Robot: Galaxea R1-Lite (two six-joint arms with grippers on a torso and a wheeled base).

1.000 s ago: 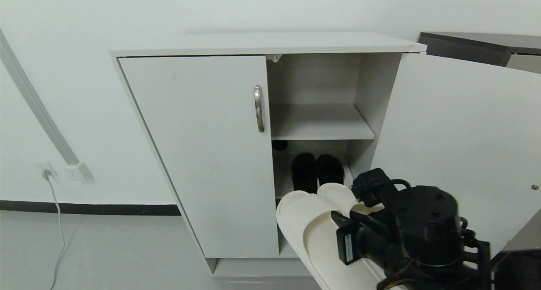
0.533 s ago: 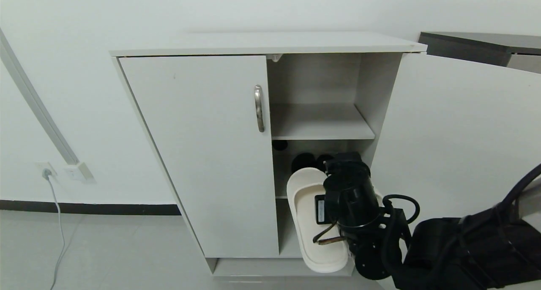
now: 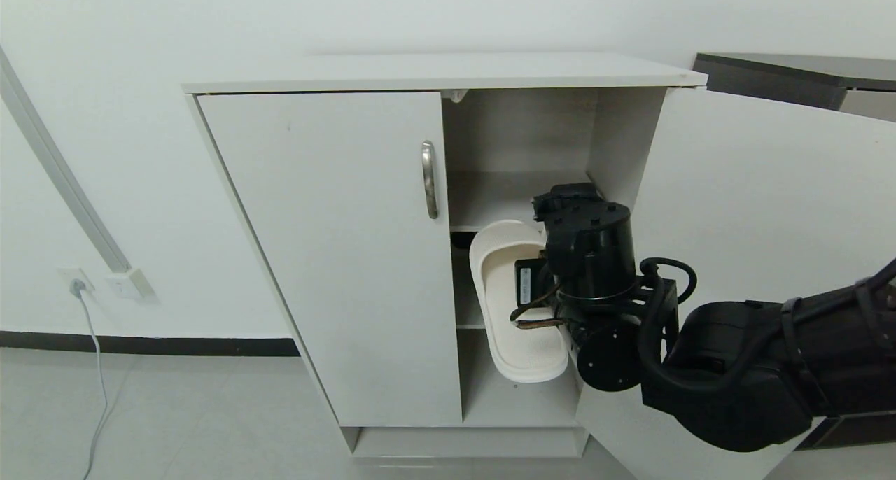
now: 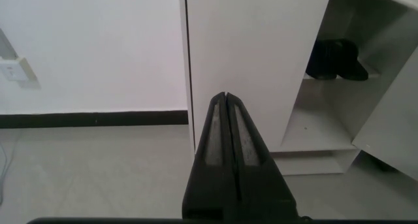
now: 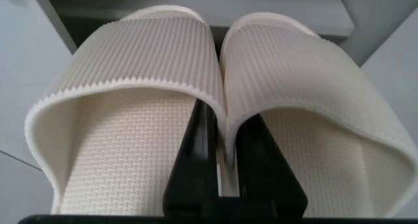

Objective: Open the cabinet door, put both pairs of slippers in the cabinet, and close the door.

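Observation:
The white cabinet (image 3: 434, 71) has its left door (image 3: 336, 256) closed and its right door (image 3: 756, 214) swung open. My right gripper (image 5: 219, 145) is shut on the pair of white slippers (image 3: 504, 291), pinching their inner edges together (image 5: 222, 87). It holds them toes up in front of the open compartment, just below the upper shelf (image 3: 504, 200). A pair of black slippers (image 4: 336, 59) rests on the middle shelf inside. My left gripper (image 4: 225, 119) is shut on nothing, low over the floor in front of the closed door.
The closed door carries a metal handle (image 3: 428, 179). The cabinet's bottom shelf (image 3: 511, 399) is bare. A wall socket with a cable (image 3: 75, 284) is at the far left, and a dark tabletop (image 3: 798, 74) stands behind the open door.
My right arm has lifted the white slippers from low in front of the cabinet up and forward toward the open compartment. They and the arm now cover the black slippers in the head view.

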